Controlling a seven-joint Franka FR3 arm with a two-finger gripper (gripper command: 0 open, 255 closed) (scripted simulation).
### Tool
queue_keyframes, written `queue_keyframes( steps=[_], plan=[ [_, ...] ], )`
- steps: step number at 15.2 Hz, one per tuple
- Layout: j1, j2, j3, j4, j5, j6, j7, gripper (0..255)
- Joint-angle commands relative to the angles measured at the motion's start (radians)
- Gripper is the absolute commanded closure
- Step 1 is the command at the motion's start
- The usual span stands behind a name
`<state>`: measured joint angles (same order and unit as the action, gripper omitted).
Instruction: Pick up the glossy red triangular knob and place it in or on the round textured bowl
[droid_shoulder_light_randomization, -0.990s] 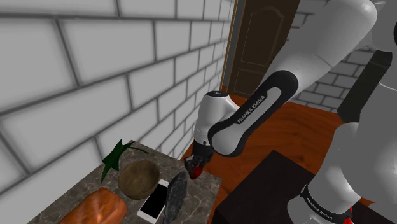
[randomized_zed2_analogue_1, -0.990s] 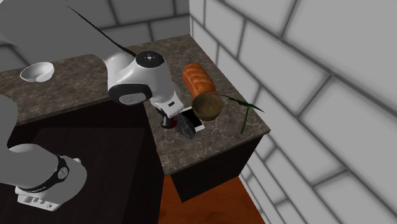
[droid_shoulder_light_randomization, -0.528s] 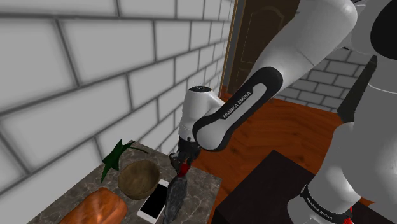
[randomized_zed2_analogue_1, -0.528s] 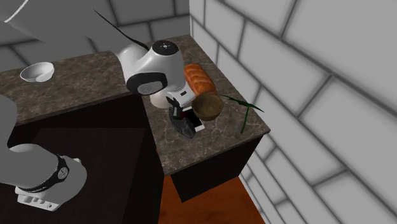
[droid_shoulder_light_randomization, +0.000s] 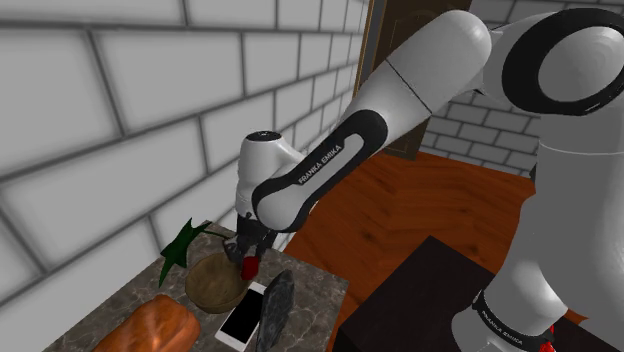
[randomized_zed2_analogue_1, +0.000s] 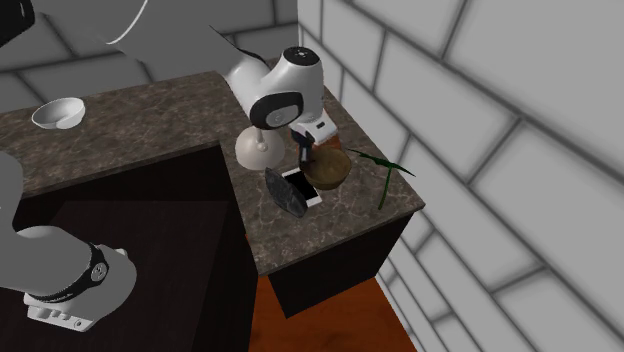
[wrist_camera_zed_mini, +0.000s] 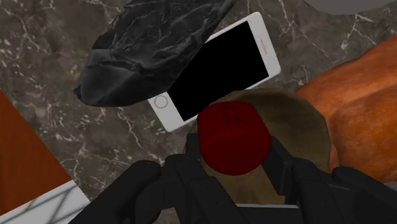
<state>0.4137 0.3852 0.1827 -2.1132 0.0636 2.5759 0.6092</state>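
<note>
The glossy red knob is clasped between my two black fingers, so the gripper is shut on it. In the shoulder view the gripper hangs with the red knob just above the right rim of the round brown bowl. In the wrist view the bowl lies directly beneath the knob, partly hidden by it. From the second exterior view the gripper is at the bowl's edge, under the white wrist.
A white phone and a dark crumpled lump lie beside the bowl. A bread loaf and a green leafy sprig flank it near the brick wall. A beige goblet shape and a white bowl stand further along the counter.
The arm has carried the red knob from the counter's outer edge, across the dark lump and the phone, toward the wall, ending over the bowl's rim. The grip stayed shut.
</note>
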Motion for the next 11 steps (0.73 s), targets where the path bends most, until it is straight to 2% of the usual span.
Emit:
queue_keyframes(
  steps=[1, 5, 11],
  plan=[
    [0.016, 0.075, -0.010, 0.123, -0.020, -0.047, 0.019, 255],
    [0.054, 0.223, -0.024, 0.372, -0.048, -0.147, 0.056, 255],
    [0.059, 0.279, -0.030, 0.375, -0.052, -0.094, 0.054, 255]
  ],
)
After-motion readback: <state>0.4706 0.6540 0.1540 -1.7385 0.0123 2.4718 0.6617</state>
